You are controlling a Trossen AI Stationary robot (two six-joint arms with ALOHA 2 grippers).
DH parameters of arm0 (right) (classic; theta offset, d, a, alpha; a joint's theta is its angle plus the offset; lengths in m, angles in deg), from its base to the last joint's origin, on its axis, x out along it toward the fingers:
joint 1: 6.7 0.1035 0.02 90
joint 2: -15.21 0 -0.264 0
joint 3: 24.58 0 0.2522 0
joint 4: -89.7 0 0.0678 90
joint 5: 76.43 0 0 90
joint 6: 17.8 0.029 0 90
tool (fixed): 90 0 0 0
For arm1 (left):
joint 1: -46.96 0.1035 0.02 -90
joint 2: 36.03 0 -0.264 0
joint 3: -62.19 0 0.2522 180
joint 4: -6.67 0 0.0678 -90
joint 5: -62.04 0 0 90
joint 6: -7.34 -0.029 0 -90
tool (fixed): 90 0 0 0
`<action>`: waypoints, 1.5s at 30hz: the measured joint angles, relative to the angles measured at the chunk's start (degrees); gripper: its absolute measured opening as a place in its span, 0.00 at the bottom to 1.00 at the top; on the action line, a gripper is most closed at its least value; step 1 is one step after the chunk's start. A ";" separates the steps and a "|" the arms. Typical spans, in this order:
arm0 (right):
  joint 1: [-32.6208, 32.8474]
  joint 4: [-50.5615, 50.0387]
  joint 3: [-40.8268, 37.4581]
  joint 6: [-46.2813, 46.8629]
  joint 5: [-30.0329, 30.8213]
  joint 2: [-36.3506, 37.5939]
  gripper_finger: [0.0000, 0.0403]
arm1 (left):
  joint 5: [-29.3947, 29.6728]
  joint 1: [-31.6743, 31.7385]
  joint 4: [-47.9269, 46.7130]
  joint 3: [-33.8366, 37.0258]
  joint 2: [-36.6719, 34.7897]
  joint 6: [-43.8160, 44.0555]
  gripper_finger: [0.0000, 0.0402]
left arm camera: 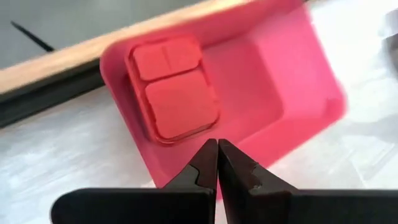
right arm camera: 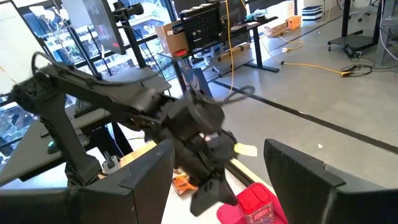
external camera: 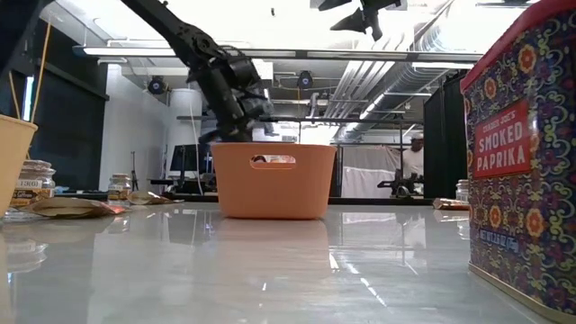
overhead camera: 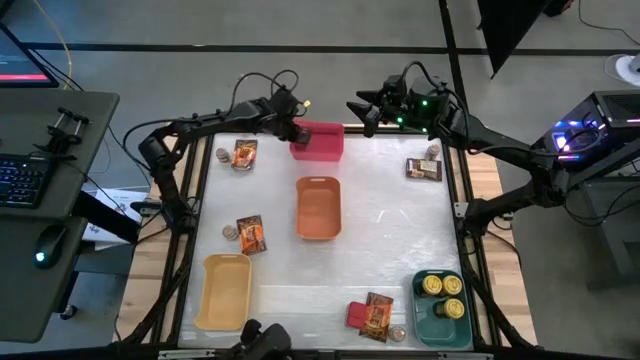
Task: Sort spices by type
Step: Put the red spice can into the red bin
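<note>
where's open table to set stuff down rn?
Biggest bare patch: right of the orange bin, below the packet at far right, above the green bin. Also open between the yellow bin and the near-edge red box. Crowded: far edge, both grippers by the pink bin.
</note>
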 joint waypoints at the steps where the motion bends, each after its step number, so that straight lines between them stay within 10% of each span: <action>1: 0.00 0.00 0.00 -0.36 0.00 0.00 0.60 | -0.04 0.00 -0.18 0.00 -0.90 -0.14 0.00; 16: 0.02 -3.04 0.00 -4.23 -12.77 -0.13 0.60 | -3.48 -17.64 -12.32 2.65 -22.04 -15.20 0.00; 25: 3.82 -11.34 0.00 -7.61 -22.78 -0.22 0.59 | 1.10 -38.25 4.66 21.55 -34.75 8.40 0.00; 30: 14.23 -16.53 0.00 -4.52 -22.45 -0.22 0.46 | 3.75 -41.38 16.41 26.81 -41.15 12.08 0.00; 36: 33.98 -21.02 0.02 5.53 -9.84 -3.98 0.06 | 3.34 -41.64 17.57 27.02 -48.71 1.82 0.00; 45: 54.38 -18.97 0.01 36.38 -13.14 -16.27 0.01 | -0.50 -42.85 11.57 27.02 -54.21 -4.07 0.00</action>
